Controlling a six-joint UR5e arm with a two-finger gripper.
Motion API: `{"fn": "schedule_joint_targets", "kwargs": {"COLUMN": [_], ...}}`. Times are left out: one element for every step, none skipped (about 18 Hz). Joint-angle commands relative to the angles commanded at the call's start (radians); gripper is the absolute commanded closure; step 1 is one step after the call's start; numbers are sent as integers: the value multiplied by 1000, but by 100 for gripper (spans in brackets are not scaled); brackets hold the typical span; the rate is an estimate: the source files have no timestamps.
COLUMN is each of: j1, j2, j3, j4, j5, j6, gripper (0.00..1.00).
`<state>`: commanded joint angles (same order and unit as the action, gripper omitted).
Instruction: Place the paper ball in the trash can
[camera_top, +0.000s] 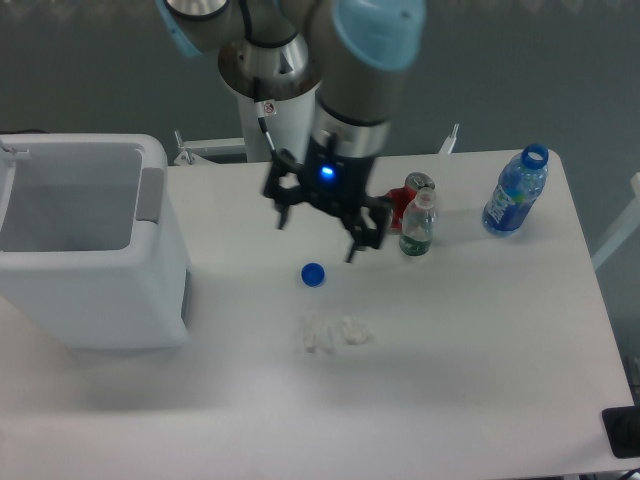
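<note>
White table: bin, cap, scraps, bottles.

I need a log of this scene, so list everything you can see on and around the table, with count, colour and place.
Boxy plastic trash can: one, white with grey side panel, table's left edge.
Round bottle cap: one, blue, table centre.
Small crumpled paper scraps: two, white, just below the cap.
Soda can: one, red, lying beside the small bottle.
Small clear plastic bottle: one, green label, upright, right of centre.
Large plastic bottle: one, blue, capped, upright, far right.
White table: one.
Robot pedestal: one, white, behind the table.
Two-finger gripper: one, black, open, above the cap.
</note>
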<state>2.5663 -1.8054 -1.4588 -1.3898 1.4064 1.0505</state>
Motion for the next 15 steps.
{"fn": "schedule_joint_targets", "kwargs": {"j1": [0, 3, 6, 11, 17, 15, 15, 17, 29, 44, 48, 49, 51, 51, 51], "j2": [-20, -35, -49, -60, -69, -75, -86, -98, -112, -121, -127, -134, -138, -140, -147], "j3": [-2, -2, -3, -3, -3, -3, -3, -3, -3, -3, -3, -5, -5, -5, -3], "j4": [3, 14, 34, 58, 72, 80, 83, 97, 101, 103, 103, 104, 104, 107, 107], "j5": [35, 67, 91, 100, 102, 102, 103, 103, 105, 105, 105, 105, 105, 106, 106], "j6": [25, 46, 55, 57, 59, 59, 62, 74, 103, 147, 192, 216, 218, 218, 217], "gripper": [0, 0, 0, 0, 0, 0, 0, 0, 0, 0, 0, 0, 0, 0, 0]}}
